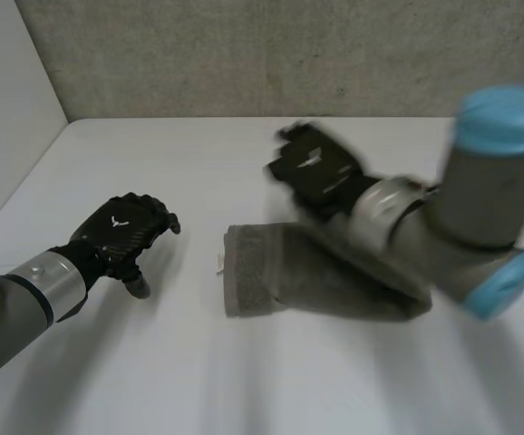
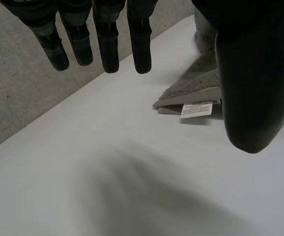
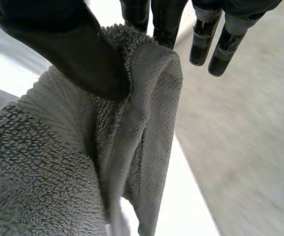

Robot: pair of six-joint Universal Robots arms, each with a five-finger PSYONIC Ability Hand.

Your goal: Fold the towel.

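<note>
**Fingers slack on the left, pinching towel on the right**

The fingers (image 2: 108, 49) of the left hand (image 1: 119, 232) hang straight and relaxed, holding nothing. That hand sits at 9 o'clock over the white surface (image 1: 153, 372). At its 3 o'clock, near the middle of the surface, lies the grey towel (image 1: 276, 272), folded into a thick band. A small white label (image 2: 197, 109) sticks out of the folded end nearest the left hand, its print too small to read. At 1 o'clock from that end the right hand (image 1: 315, 168) is up off the surface. Its thumb (image 3: 68, 49) and two fingers pinch a ridge of the towel's cloth, and the other fingers stand straight, clear of it. The right arm (image 1: 461, 227) crosses over the towel's 3 o'clock end.
</note>
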